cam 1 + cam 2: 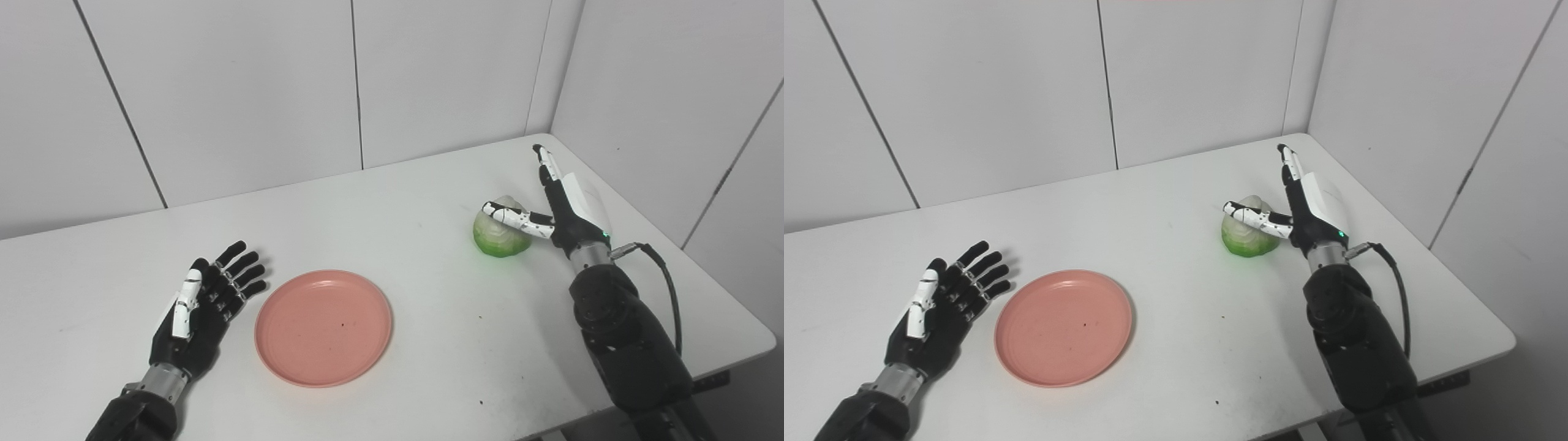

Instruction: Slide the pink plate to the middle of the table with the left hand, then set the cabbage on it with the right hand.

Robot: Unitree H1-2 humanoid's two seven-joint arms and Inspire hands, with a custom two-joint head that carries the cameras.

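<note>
Left hand (202,306) spread beside pink plate (323,327); right hand (560,208) spread (thumb over cabbage (499,236)).

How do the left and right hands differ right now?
The left hand lies open, palm up, beside the pink plate, touching nothing; the right hand stands on edge, thumb over the cabbage. Both have their fingers spread, neither gripping.

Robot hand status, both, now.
Left robot hand: open, empty, beside the pink plate.
Right robot hand: open, thumb over the cabbage, not gripping.
</note>
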